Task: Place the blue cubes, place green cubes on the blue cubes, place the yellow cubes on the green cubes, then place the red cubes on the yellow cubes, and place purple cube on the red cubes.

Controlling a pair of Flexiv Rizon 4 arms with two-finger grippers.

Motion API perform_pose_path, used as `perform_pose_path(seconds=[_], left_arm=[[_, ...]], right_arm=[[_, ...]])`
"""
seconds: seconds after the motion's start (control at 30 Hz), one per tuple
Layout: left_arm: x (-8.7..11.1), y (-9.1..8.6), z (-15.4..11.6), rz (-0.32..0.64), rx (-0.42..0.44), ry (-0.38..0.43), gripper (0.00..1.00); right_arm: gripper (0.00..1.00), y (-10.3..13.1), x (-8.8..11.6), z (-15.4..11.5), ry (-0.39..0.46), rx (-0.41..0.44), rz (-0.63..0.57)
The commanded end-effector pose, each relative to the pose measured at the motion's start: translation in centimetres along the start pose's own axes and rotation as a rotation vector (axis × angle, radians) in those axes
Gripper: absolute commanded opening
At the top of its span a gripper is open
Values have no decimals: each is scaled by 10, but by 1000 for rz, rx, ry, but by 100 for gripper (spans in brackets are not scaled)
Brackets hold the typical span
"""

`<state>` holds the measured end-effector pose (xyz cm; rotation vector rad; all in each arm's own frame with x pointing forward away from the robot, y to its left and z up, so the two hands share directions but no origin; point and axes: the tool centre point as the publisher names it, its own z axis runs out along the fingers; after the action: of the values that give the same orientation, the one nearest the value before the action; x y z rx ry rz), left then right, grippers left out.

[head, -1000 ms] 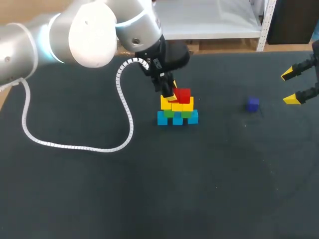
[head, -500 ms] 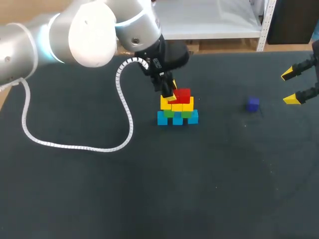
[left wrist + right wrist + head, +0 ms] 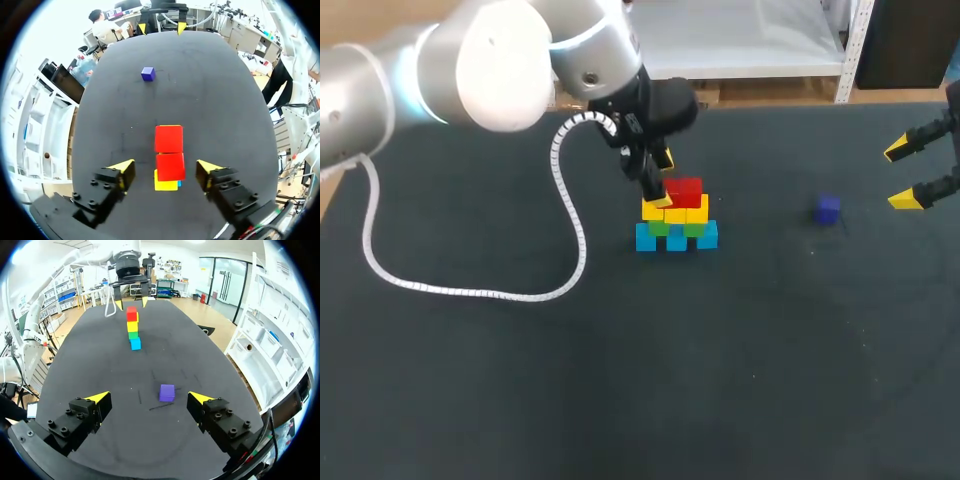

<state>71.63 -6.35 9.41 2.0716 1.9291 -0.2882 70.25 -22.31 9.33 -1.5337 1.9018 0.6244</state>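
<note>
Black cloth covers the desk (image 3: 520, 380). Near its middle stands a stack: blue cubes (image 3: 676, 238) at the bottom, green cubes (image 3: 672, 228) on them, yellow cubes (image 3: 680, 212) above, and red cubes (image 3: 684, 191) on top. The left pincer (image 3: 165, 170) hangs over the stack, fingers spread wide, a red cube untouched between them. The purple cube (image 3: 167, 392) lies well apart, ahead of the right pincer (image 3: 149, 398), which gapes wide and holds nothing.

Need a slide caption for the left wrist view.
Open left gripper over two red cubes; purple cube lies ahead.
</note>
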Motion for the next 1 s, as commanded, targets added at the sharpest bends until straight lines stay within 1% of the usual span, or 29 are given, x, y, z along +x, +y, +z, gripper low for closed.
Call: perform_pose_path(seconds=[0.03, 0.17, 0.3, 0.4, 0.63, 0.73, 0.83, 0.9, 0.97, 1.0], left_arm=[[0, 4, -9, 2, -9, 2, 100], [3, 6, -23, -5, -36, -19, 100], [11, 6, -41, 1, -73, -50, 100], [22, 5, -55, -19, -104, -102, 100], [62, -5, -81, -72, -159, -182, 100], [80, -11, -91, -109, -159, -249, 100], [102, -20, -100, -165, -158, -323, 100], [112, -26, -105, -186, -159, -348, 100], [126, -34, -110, -191, -159, -395, 100], [131, -37, -112, -194, -161, -396, 100]], right_arm=[[100, 0, 0, 0, -2, 0, -1], [100, 0, 0, 0, -2, 0, -1], [100, 0, 0, 0, -2, 0, -1], [100, 0, 0, 0, -2, 0, -1], [100, 0, 0, 0, -2, 0, -1], [100, 0, 0, 0, -2, 0, -1], [100, 0, 0, 0, -2, 0, -1], [100, 0, 0, 0, -2, 0, -1], [100, 0, 0, 0, -2, 0, -1], [100, 0, 0, 0, -2, 0, -1]])
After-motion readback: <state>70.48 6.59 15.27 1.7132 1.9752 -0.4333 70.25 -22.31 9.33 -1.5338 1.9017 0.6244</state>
